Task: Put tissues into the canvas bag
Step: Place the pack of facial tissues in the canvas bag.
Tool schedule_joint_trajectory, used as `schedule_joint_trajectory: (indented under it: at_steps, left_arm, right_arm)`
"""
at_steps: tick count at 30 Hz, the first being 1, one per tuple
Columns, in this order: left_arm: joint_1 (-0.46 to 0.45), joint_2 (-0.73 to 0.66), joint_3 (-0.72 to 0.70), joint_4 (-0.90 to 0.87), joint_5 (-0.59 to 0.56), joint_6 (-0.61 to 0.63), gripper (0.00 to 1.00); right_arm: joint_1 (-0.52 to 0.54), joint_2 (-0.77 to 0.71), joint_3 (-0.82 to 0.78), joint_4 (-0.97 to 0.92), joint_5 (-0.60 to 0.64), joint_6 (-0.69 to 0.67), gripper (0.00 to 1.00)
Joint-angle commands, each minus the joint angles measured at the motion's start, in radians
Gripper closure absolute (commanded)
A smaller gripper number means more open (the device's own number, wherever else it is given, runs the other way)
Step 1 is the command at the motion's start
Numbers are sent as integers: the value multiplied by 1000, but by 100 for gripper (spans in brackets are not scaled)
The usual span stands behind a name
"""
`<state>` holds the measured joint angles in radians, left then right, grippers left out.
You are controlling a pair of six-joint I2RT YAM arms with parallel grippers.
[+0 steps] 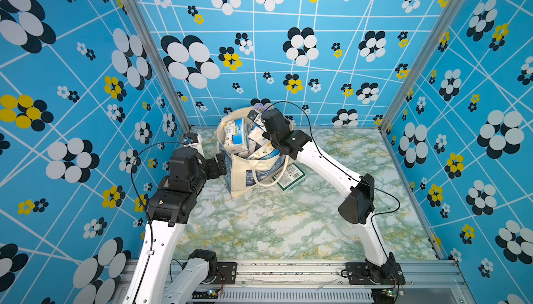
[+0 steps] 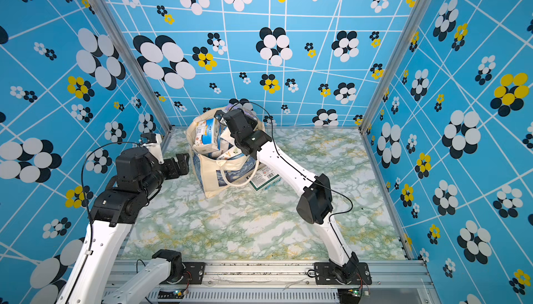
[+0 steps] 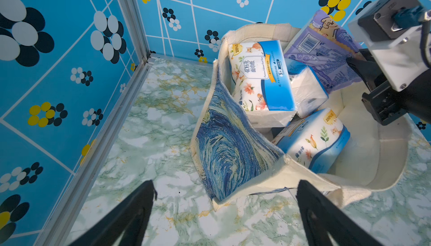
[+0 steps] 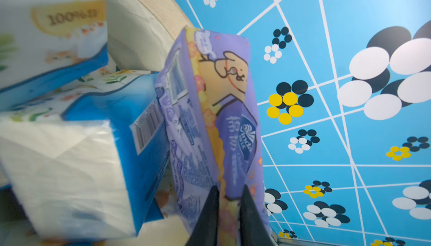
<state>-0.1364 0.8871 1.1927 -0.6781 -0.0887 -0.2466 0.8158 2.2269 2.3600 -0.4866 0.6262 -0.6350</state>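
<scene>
The canvas bag [image 1: 240, 178] [image 2: 215, 177] [image 3: 224, 153] stands open at the back of the table, with several blue-and-white tissue packs [image 1: 236, 133] [image 2: 208, 132] [image 3: 258, 76] inside. My right gripper [image 4: 229, 191] reaches over the bag's far rim. Its narrow jaws pinch the edge of a lavender tissue pack [image 4: 210, 116] [image 3: 326, 53], which stands upright against the packs inside. My left gripper [image 3: 226, 183] [image 1: 219, 164] is wide open and empty, just left of the bag's near corner. A green-labelled pack [image 1: 289, 178] [image 2: 264, 177] lies on the table right of the bag.
Patterned blue walls close in the marble table [image 1: 259, 224] on three sides, and the bag sits near the back wall. A metal rail [image 1: 288, 270] runs along the front edge. The bag's loop handle [image 1: 277, 177] hangs over the green-labelled pack.
</scene>
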Motion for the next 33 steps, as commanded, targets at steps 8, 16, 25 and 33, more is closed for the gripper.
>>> schedule_joint_trajectory:
  at_steps: [8,16,25,33]
  left_arm:
    - [11,-25,21,-8,-1,7,2]
    - [9,-37,2,5,0,10,2]
    - [9,-42,7,3,11,9,4]
    - [3,-27,8,36,69,-9,4]
  right_arm:
    - [2,-107,54,-107,-264,236,43]
    - [-53,-211,1,-35,-402,483,41]
    - [-152,-95,206,-201,-629,691,74]
    - [-161,21,277,-215,-679,731,76]
